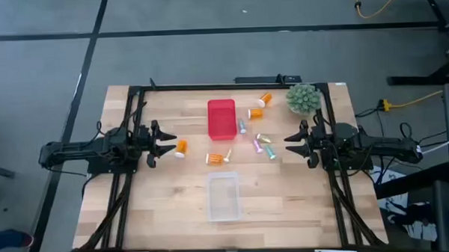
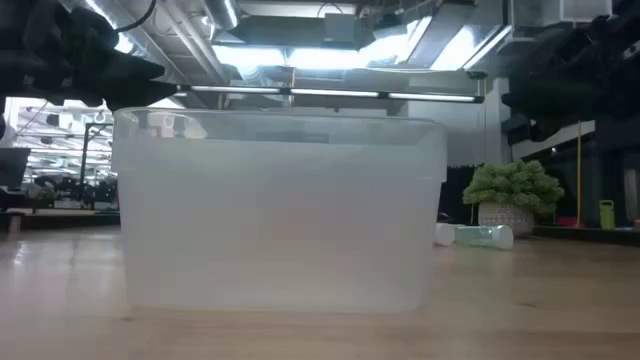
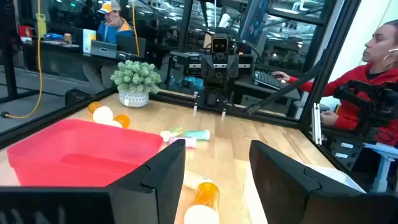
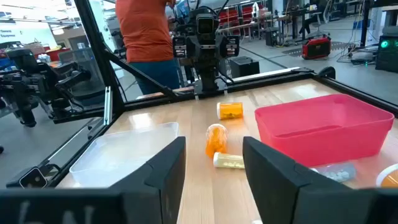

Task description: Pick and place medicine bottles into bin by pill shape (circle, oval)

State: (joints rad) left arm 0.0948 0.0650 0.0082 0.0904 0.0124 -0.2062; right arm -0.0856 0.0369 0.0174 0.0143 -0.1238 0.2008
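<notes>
Several medicine bottles lie on their sides on the wooden table. An orange one [image 1: 181, 148] lies just ahead of my left gripper [image 1: 164, 144], which is open and empty; in the left wrist view another one, near the middle, shows low between the fingers. Two more orange ones [image 1: 218, 158] lie far right of the red bin [image 1: 221, 118]. Small clear pastel bottles [image 1: 263, 145] lie ahead of my right gripper [image 1: 291, 144], which is open and empty. The clear bin [image 1: 222, 196] stands nearer the front edge.
A green spiky ball plant [image 1: 304, 98] in a white pot stands at the far right corner. A dark frame [image 1: 230, 84] runs around the table's edges. The clear bin [image 2: 280, 215] fills the low view. People show in the room behind the table in both wrist views.
</notes>
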